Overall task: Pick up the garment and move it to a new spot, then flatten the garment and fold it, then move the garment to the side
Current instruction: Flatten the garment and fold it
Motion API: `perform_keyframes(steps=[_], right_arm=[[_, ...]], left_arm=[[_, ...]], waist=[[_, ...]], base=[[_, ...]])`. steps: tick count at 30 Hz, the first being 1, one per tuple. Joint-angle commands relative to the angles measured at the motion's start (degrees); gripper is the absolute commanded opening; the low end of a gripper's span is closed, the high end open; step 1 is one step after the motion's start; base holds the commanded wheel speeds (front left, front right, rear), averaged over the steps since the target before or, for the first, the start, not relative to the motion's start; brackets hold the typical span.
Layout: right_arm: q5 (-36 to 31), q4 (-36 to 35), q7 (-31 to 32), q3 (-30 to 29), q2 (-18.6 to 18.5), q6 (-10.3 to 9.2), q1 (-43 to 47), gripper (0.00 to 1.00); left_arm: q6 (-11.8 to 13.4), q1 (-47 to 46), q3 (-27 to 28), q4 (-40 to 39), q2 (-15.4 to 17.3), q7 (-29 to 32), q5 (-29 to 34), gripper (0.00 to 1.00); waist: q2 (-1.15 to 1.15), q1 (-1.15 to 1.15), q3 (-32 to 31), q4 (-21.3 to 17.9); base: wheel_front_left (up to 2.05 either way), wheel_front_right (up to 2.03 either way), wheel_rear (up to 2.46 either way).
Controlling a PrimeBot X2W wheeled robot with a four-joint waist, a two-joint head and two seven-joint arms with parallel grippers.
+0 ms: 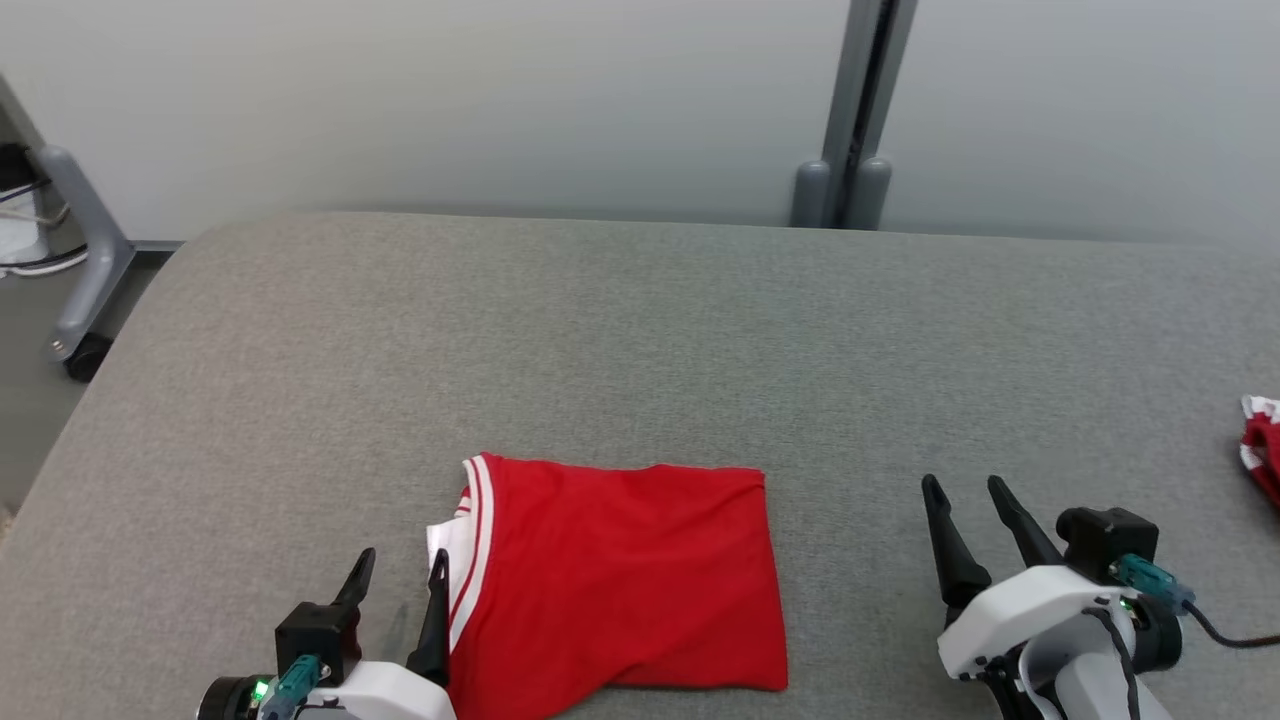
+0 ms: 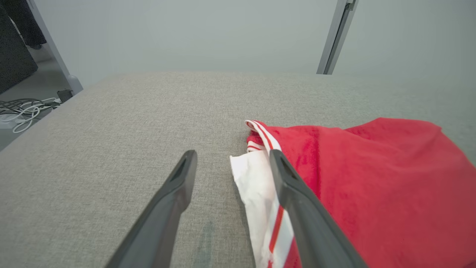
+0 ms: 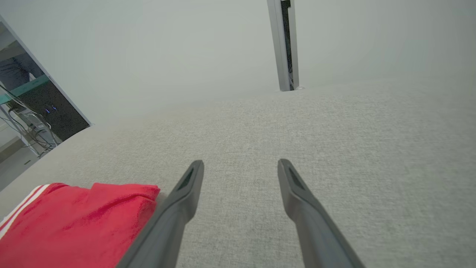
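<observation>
The garment (image 1: 620,575) is red with white-and-red striped trim, folded into a rough rectangle on the grey padded table (image 1: 640,330) near its front edge. My left gripper (image 1: 400,575) is open at the garment's left edge, its right finger over the white trim (image 2: 256,178). In the left wrist view my left gripper (image 2: 232,158) has grey table between its fingers and the garment (image 2: 372,178) to the right. My right gripper (image 1: 965,495) is open over bare table, to the right of the garment. My right gripper (image 3: 240,165) holds nothing, with the garment (image 3: 81,216) at its lower left.
Another red-and-white cloth (image 1: 1262,445) lies at the table's right edge. A grey post (image 1: 855,120) stands behind the table against the pale wall. A wheeled grey stand (image 1: 85,270) and cables sit on the floor past the left edge.
</observation>
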Motion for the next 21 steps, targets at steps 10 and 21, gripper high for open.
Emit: perform_keyframes(steps=[10, 21], right_arm=[[-4.8, -5.9, -0.2, -4.4, -0.2, 0.00, 7.5, 1.00], [-5.9, -8.4, -0.2, -3.9, -0.2, 0.00, 11.7, 1.00]], left_arm=[[0.3, 2.4, 3.6, -0.7, 0.3, -0.1, 1.4, 1.00], [1.2, 6.2, 6.7, -1.9, 0.3, -0.1, 2.0, 1.00]], waist=[[0.00, 0.00, -1.4, -5.2], [0.00, 0.00, -3.1, -7.3]], base=[[0.00, 0.00, 0.00], [0.00, 0.00, 0.00]])
